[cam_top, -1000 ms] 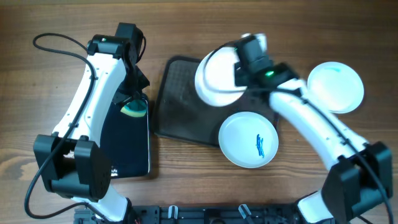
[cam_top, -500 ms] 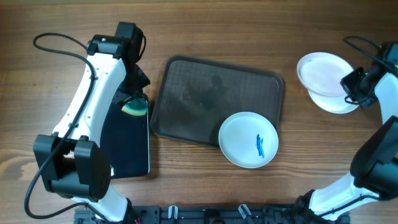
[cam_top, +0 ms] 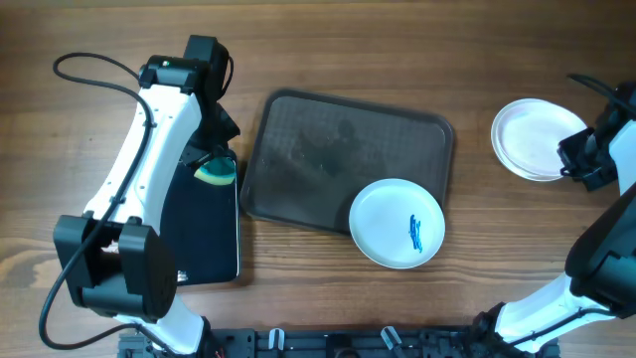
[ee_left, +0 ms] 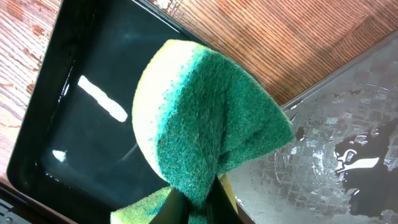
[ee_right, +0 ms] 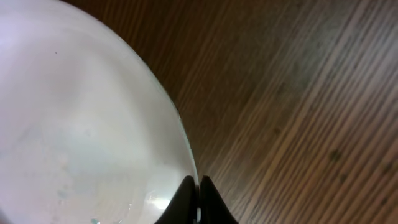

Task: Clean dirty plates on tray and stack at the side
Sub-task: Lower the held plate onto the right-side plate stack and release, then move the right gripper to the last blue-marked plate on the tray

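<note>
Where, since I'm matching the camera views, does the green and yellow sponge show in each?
Overhead: green and yellow sponge left of centre, at the glossy black tray's upper right corner.
Left wrist: sponge fills the centre.
Right wrist: not in it.
Shared landmark: the brown wooden table, in all three.

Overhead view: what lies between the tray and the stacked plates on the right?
Nothing: only bare table shows between the tray and the stacked plates, seen overhead.

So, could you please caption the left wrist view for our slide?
Left gripper pinching a green-and-yellow sponge over the glossy black tray.
</note>
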